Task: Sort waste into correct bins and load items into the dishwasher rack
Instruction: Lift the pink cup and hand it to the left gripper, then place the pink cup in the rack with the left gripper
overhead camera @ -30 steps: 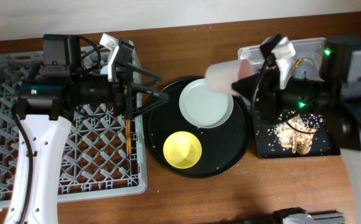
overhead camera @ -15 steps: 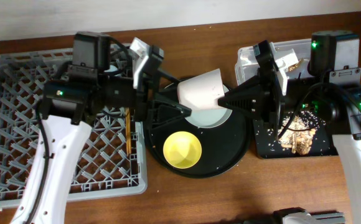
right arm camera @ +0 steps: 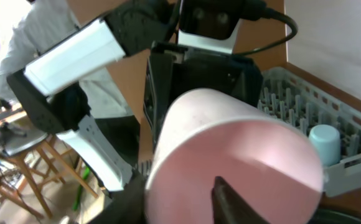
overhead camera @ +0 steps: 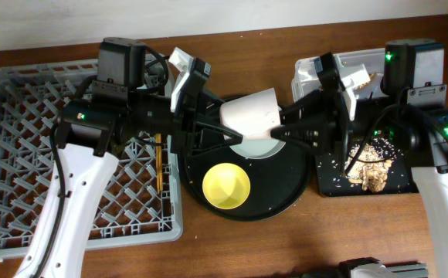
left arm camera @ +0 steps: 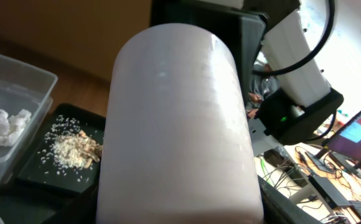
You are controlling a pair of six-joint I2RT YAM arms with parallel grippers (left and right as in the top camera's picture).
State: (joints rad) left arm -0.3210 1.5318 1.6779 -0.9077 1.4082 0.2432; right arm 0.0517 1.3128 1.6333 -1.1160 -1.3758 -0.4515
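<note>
The pink cup hangs on its side above the white plate. My right gripper is opening at its rim, one finger inside the cup. My left gripper is closed on the cup's base. The yellow bowl sits on the round tray. The chopsticks lie in the grey rack. The light blue cup stands in the rack. Food scraps lie in the shallow black tray. A white napkin lies in the clear tub.
The large round black tray holds the plate and bowl between the rack and the bins. The clear tub sits behind the shallow black tray, partly under my right arm. Wooden table shows in front.
My right gripper carried the pink cup left, over the plate. My left arm swung from the rack to meet it, and its fingers now grip the cup.
</note>
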